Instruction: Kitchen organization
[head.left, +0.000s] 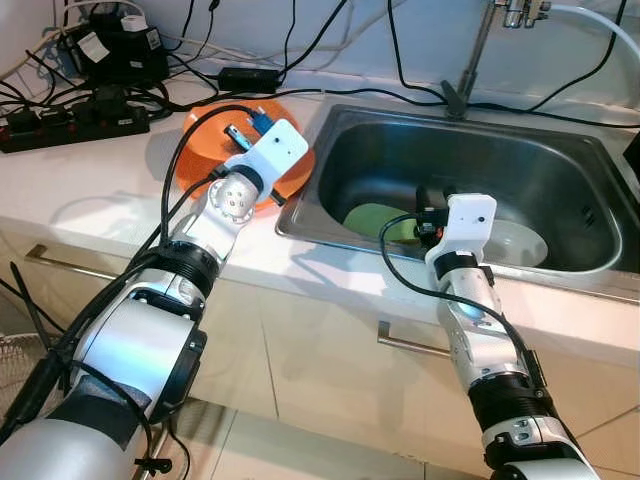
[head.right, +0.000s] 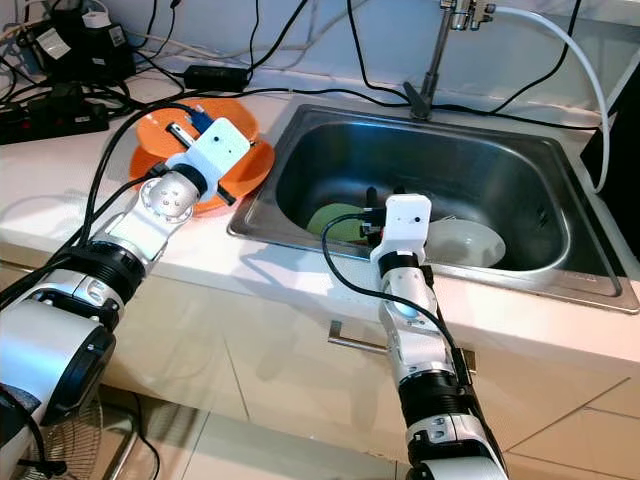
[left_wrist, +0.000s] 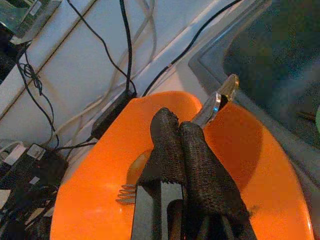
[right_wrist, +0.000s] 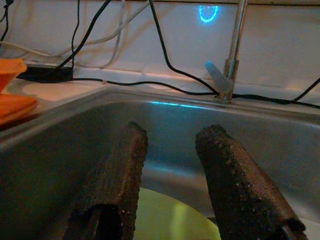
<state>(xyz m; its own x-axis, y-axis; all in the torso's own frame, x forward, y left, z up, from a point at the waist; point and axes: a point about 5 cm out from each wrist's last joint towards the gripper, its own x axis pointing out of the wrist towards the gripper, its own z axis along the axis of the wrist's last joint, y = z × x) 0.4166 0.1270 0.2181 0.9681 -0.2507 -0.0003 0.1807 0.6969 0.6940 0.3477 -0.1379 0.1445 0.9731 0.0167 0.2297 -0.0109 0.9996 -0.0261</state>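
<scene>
Spoon (left_wrist: 216, 102) is being clamped between the left gripper (left_wrist: 179, 131) fingers over the orange plate (left_wrist: 260, 165) (its handle is hidden). Fingers of the right gripper (right_wrist: 170, 145) are being held apart inside the sink (head.left: 560, 180), above a partly covered green plate (head.left: 370, 217).

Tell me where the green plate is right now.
The green plate lies on the bottom of the sink, toward the robot's left, beside a white dish, with the open right gripper just above it.
</scene>
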